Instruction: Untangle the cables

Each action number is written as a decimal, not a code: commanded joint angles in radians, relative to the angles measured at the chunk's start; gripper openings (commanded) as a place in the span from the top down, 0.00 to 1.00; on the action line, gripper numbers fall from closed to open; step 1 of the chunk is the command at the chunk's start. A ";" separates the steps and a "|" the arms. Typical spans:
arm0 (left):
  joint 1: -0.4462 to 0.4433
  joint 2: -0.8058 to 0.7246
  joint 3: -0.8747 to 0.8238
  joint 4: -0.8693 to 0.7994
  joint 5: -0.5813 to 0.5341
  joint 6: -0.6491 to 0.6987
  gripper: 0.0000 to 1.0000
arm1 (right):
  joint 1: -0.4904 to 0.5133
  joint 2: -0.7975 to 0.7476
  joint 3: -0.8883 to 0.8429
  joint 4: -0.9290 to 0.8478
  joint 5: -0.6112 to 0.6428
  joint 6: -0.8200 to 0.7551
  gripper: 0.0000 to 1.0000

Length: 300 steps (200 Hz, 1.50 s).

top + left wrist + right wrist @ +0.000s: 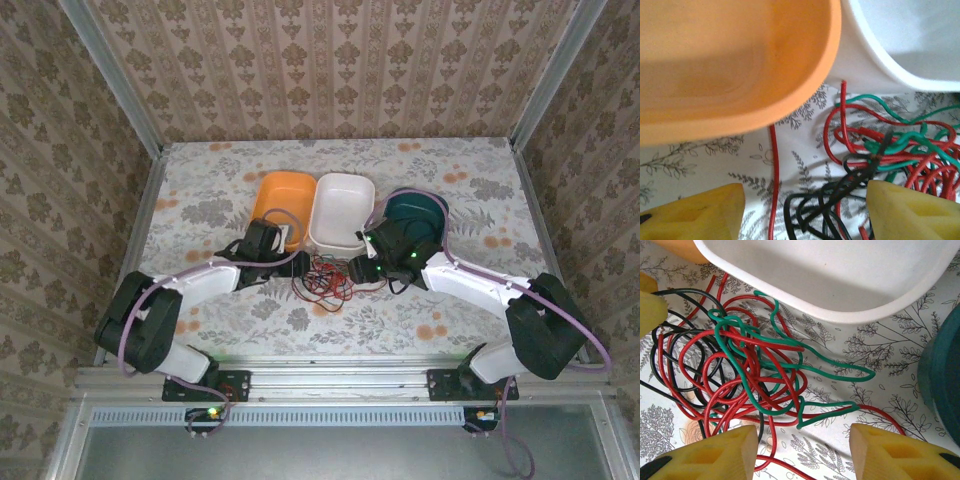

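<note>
The cables lie in one red, green and black tangle on the flowered tablecloth, just in front of the white bin. My left gripper is at the tangle's left side. In the left wrist view it is open, with black cable loops and a single red strand lying between its yellow fingers. My right gripper is at the tangle's right side. In the right wrist view it stands open over the end of a green loop and a red strand.
Three bins stand in a row right behind the tangle: orange, white and dark teal. The orange rim hangs close over my left fingers. Open cloth lies toward the near edge.
</note>
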 commanded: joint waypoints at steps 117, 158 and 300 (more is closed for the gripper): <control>-0.047 0.094 0.093 -0.008 -0.108 0.081 1.00 | 0.004 0.009 0.017 -0.017 -0.148 -0.049 0.47; -0.099 -0.058 0.108 -0.113 -0.194 0.130 1.00 | 0.009 0.103 0.025 -0.004 -0.169 -0.047 0.47; -0.115 -0.393 0.648 -0.436 -0.179 0.303 1.00 | 0.007 0.226 -0.041 0.149 -0.212 0.012 0.49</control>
